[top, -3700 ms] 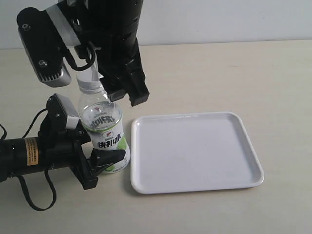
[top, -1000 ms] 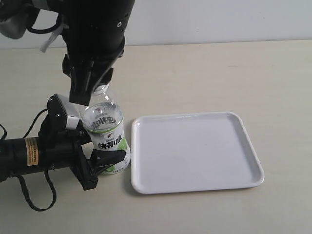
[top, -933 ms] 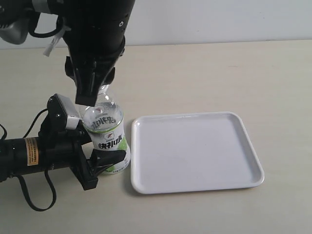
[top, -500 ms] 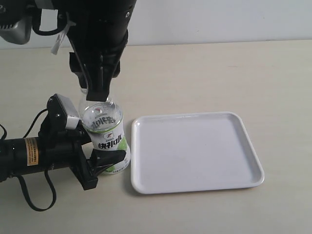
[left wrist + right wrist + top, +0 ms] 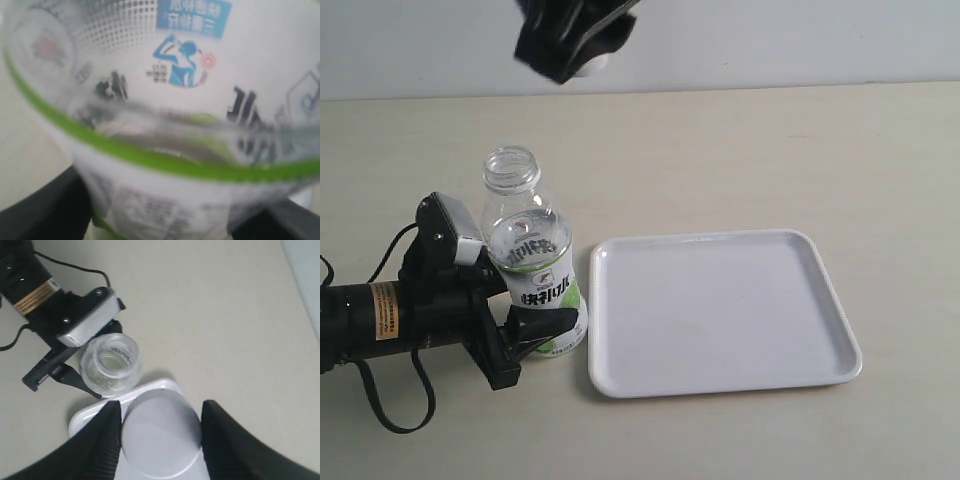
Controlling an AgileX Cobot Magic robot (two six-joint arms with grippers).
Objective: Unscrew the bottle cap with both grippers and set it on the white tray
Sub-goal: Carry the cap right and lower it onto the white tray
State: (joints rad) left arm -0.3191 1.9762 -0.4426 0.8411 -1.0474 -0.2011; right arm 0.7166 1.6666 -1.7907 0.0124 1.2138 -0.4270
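The clear bottle (image 5: 528, 262) stands upright on the table with its neck open, just left of the white tray (image 5: 720, 310). My left gripper (image 5: 525, 335) is shut on the bottle's lower body; the label (image 5: 190, 100) fills the left wrist view. My right gripper (image 5: 582, 45) hangs high above the table at the top of the exterior view, shut on the white bottle cap (image 5: 160, 432). From the right wrist view I look down on the bottle's open mouth (image 5: 110, 362) and a corner of the tray (image 5: 90, 415).
The pale table (image 5: 800, 160) stretches behind and to the right of the tray. The left arm's black cable (image 5: 390, 400) loops on the table near the front left edge.
The right gripper has lifted off the bottle's neck and risen up and to the right, taking the cap with it. The bottle's mouth now stands bare. The left gripper has not moved.
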